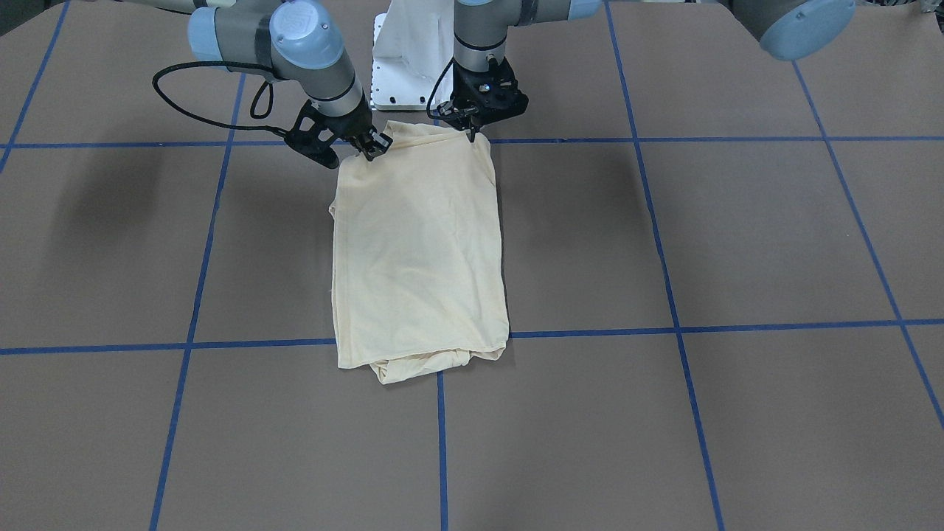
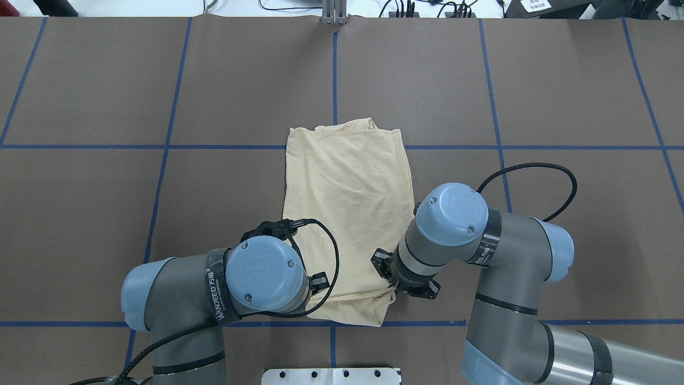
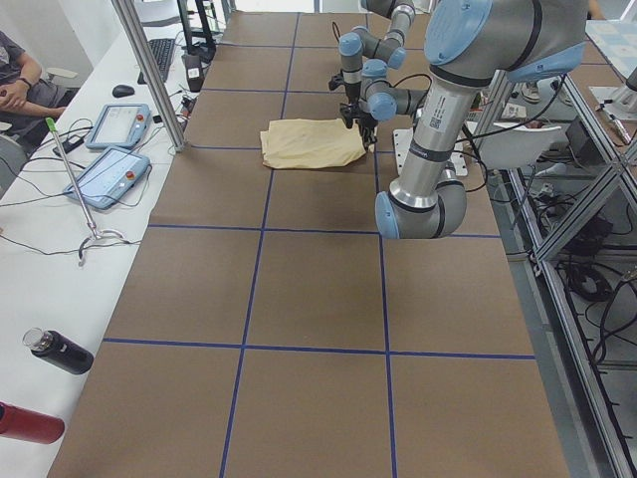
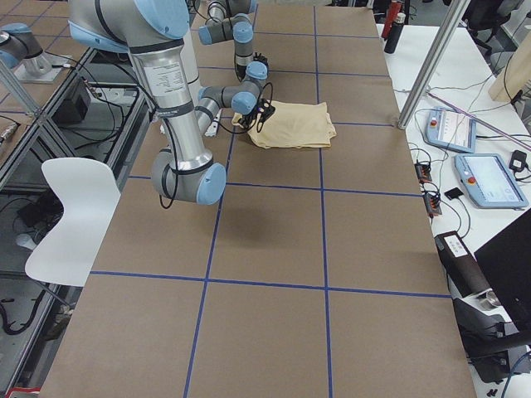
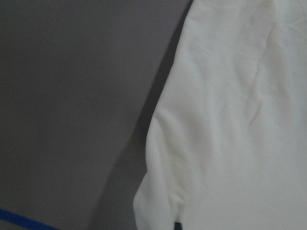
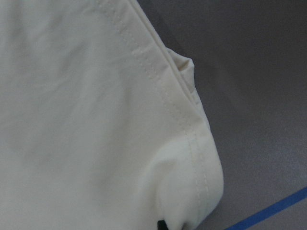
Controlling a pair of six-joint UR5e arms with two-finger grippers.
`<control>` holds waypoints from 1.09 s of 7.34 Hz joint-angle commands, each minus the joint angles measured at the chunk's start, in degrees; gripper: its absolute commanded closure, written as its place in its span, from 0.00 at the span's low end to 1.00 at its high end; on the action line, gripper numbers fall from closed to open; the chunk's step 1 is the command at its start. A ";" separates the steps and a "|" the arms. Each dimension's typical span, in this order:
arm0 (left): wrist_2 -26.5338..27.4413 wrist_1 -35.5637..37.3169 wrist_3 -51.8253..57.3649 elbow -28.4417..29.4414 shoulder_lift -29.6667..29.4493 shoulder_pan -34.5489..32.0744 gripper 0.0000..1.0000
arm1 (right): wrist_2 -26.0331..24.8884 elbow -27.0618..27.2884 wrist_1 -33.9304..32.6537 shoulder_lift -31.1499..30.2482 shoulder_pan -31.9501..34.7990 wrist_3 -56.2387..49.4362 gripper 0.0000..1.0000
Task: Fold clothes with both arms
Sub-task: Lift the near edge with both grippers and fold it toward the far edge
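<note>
Just in front of the white base plate, we see a pale cream shirt lying on the brown table. It is folded into a long narrow strip that runs straight away from the plate, and no print shows on the side facing up. At the strip's far end from the plate, some bunched cloth pokes out from under the top layer.

Both grippers sit at the edge nearest the plate, one on each corner. The right gripper and the left gripper each appear pinched tight on the cloth. Both wrist cameras show the fabric gathered up against a dark fingertip.

We judge the step in hand to be folding the strip in half, away from the plate. To do it well, we would raise both corners to the same height and keep the edge between them lightly taut. Both arms should travel at one pace, so the held edge lands square on the far end and covers the loose bunch.

Well apart from the plate, on a white side bench, lie a dark bottle and a red bottle. We cannot tell what they hold.
</note>
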 commanded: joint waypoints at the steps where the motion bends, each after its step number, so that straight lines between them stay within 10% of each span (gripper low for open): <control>1: -0.38 0.12 0.57 -1.45 -0.03 -2.77 1.00 | 1.92 0.94 0.06 0.57 4.55 -3.24 1.00; 5: -3.70 -7.92 5.40 0.99 -0.82 -17.17 1.00 | 4.04 -3.78 0.06 5.65 11.25 -7.90 1.00; 8: -5.04 -15.76 6.64 14.85 -6.69 -21.25 1.00 | 4.57 -9.77 0.15 10.58 16.69 -10.72 1.00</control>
